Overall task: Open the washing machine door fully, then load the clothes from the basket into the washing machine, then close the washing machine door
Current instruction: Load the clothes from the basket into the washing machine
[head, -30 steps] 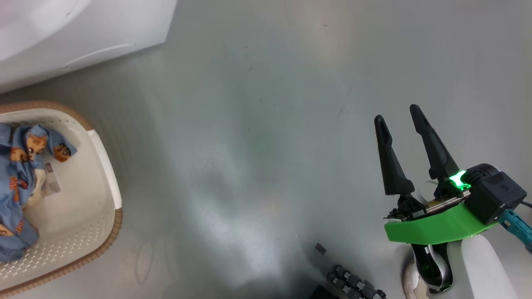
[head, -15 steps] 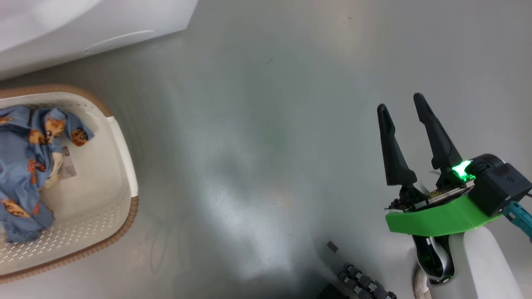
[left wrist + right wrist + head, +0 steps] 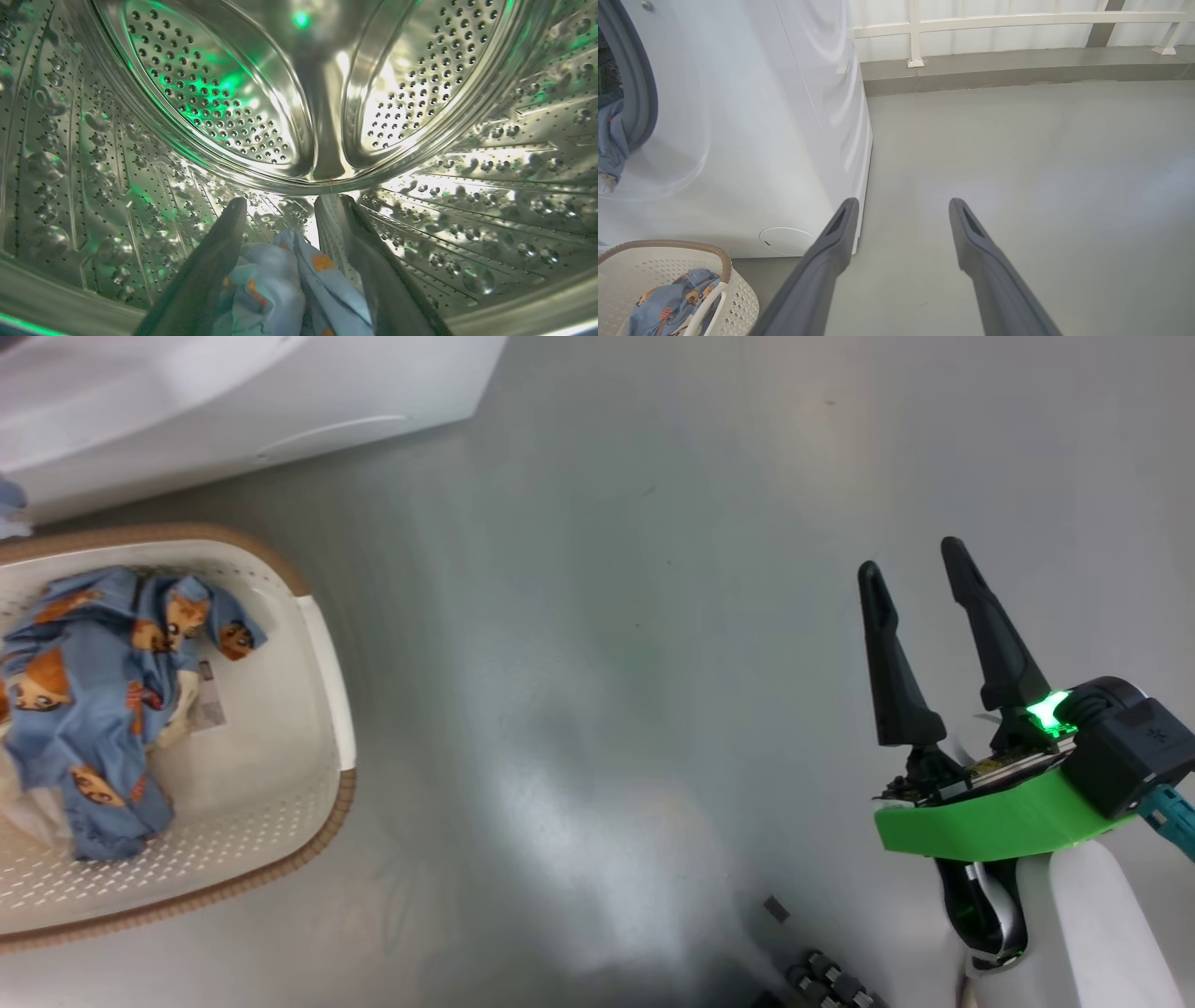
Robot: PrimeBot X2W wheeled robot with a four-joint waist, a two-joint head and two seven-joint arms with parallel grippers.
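Inside the steel drum point(image 3: 210, 102) of the washing machine point(image 3: 233, 392), my left gripper point(image 3: 286, 200) is open, and a light blue printed cloth point(image 3: 275, 284) lies loose between the bases of its fingers. More cloth point(image 3: 612, 135) hangs over the grey gasket point(image 3: 642, 93) at the machine's mouth. The washing machine door is out of view. On the floor in front of the machine stands the basket point(image 3: 327, 644), with several printed clothes point(image 3: 93, 681) bunched at its left. My right gripper point(image 3: 910, 557) hovers open and empty over bare floor, well to the right of the basket.
The washing machine's white side point(image 3: 761, 116) and round flap point(image 3: 787, 240) stand just left of my right gripper point(image 3: 902, 203). A raised grey kerb point(image 3: 1017, 70) with a white railing point(image 3: 915, 32) runs along the back. Dark parts of my base point(image 3: 822, 980) show at the bottom edge.
The head camera has turned, so the basket and the washing machine sit further right in its view. The right gripper stays open in much the same place.
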